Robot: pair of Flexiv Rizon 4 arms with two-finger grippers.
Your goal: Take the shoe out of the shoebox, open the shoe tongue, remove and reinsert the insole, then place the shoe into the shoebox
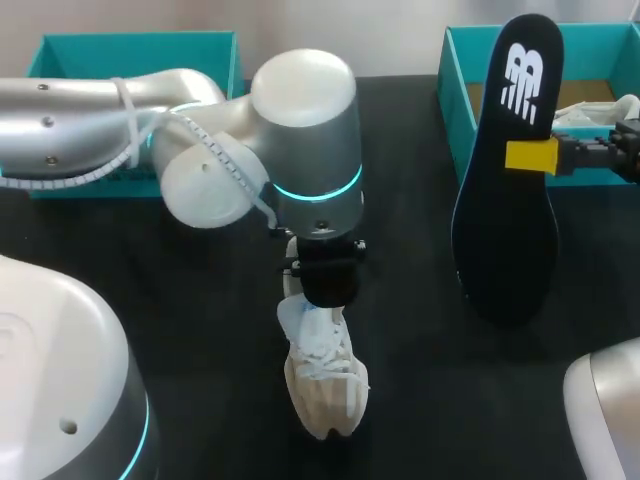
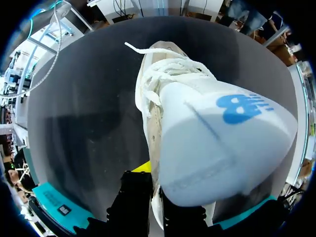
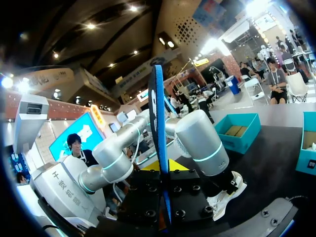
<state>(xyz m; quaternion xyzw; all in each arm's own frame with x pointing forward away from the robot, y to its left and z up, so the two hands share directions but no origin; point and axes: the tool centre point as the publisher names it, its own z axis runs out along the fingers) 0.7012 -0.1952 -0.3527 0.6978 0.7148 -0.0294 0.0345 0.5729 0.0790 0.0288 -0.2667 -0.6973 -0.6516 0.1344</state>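
The shoe (image 1: 325,390) stands mid-table, the insole (image 1: 500,230) upright to its right, before the shoebox (image 1: 455,100).

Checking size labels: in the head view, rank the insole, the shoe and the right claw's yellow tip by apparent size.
1. insole, held up nearer the camera, which may enlarge it
2. shoe
3. right claw's yellow tip

Black table (image 1: 180,300): white shoe (image 1: 325,385); left teal box (image 1: 60,52); right teal box (image 1: 453,95).

We see a white shoe (image 1: 322,385) marked in blue, a black insole (image 1: 507,200) printed white, and a teal shoebox (image 1: 452,95).
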